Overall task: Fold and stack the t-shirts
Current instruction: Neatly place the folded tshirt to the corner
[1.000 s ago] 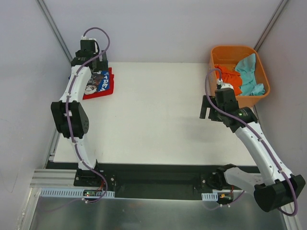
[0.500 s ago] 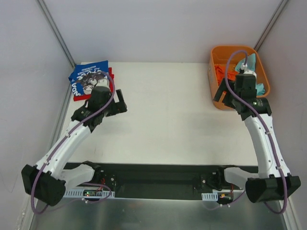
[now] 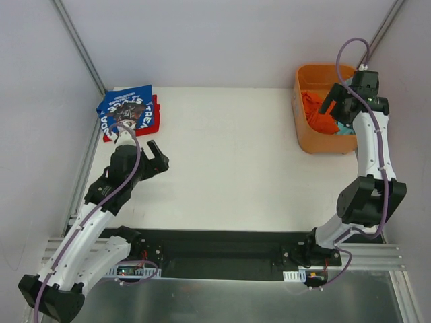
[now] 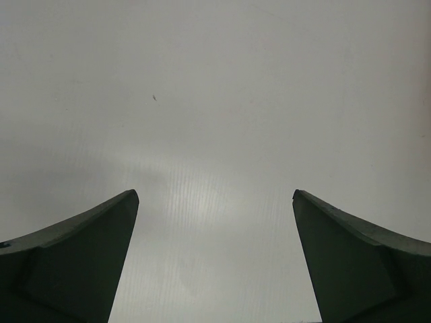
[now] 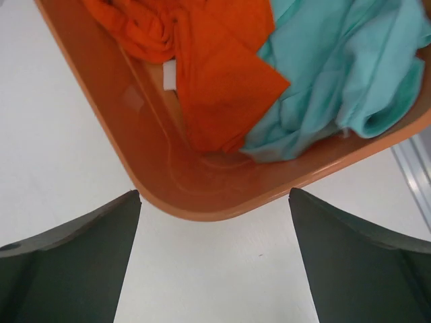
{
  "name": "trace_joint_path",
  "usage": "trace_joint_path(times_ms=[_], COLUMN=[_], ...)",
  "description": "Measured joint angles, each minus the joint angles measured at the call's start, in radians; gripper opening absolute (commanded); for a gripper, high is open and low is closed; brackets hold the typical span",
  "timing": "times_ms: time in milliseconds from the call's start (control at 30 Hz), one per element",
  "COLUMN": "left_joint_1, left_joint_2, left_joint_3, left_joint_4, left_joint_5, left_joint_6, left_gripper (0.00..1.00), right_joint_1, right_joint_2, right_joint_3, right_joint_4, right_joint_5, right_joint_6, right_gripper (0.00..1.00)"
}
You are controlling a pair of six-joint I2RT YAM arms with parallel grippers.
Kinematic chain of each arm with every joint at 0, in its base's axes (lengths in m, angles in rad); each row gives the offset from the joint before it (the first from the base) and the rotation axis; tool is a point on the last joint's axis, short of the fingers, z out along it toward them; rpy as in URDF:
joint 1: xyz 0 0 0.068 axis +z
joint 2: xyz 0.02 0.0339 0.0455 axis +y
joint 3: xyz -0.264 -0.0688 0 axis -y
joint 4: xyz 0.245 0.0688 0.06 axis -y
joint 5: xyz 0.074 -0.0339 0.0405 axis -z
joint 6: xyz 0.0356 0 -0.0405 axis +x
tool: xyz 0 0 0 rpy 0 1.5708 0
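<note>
Tub (image 5: 151, 171), orange t-shirt (image 5: 215, 74), teal t-shirt (image 5: 337, 74) inside

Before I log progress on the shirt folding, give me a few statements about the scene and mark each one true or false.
1. The blue t-shirt lies on top of the red t-shirt at the far left corner of the table. True.
2. The left hand is shut on a shirt. False: it is open and empty, with only bare table below it.
3. The orange t-shirt and the teal t-shirt are both in the orange tub. True.
4. The right hand holds the teal t-shirt. False: it is open and empty, above the tub's rim, and touches neither shirt.
</note>
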Motion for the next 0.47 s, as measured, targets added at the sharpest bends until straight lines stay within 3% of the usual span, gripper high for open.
trace_joint_path(times_ms=[167, 467], left_joint_1=[0.000, 0.000], left_joint_2=[0.060, 0.120], left_joint_3=[0.001, 0.060], left_joint_4=[0.000, -0.046], left_joint_5=[0.000, -0.034], left_joint_6=[0.000, -0.042], left_gripper=[0.99, 0.99], right_joint_1=[0.005, 0.010], right_joint_2=[-0.048, -0.288], right_joint_3=[-0.139, -0.346], right_joint_4=[0.048, 0.186], right_joint_5=[-0.100, -0.182], right_joint_6=[-0.008, -0.007], right_gripper=[0.97, 0.97])
